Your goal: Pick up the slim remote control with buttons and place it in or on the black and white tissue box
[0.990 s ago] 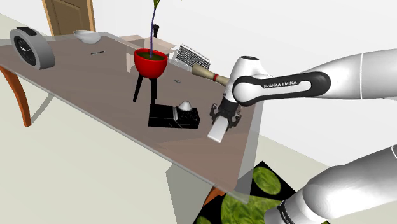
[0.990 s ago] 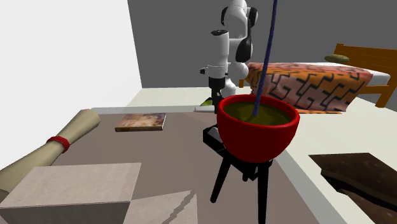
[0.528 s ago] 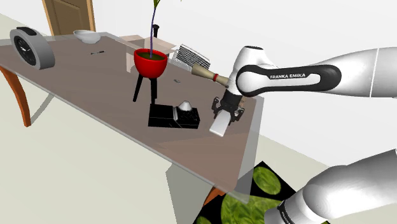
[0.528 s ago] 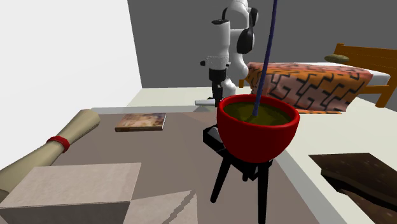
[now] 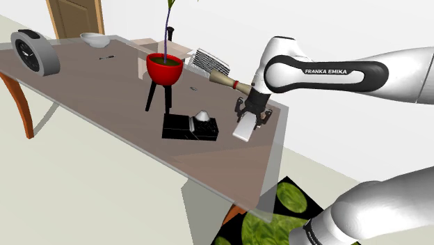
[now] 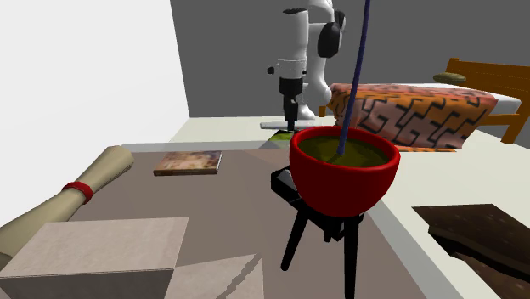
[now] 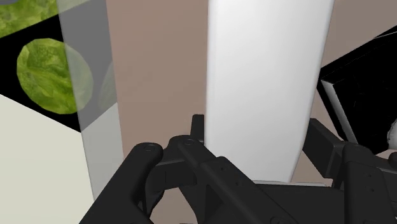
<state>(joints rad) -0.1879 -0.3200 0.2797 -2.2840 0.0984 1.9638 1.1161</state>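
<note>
Honestly, the plain white remote is clamped near one end by the pincer and is judged light, stiff, maybe slippery.

The arm is glossy white with rounded links and a black band lettered FRANKA EMIKA in white; its 2-finger gripper is all black.
</note>
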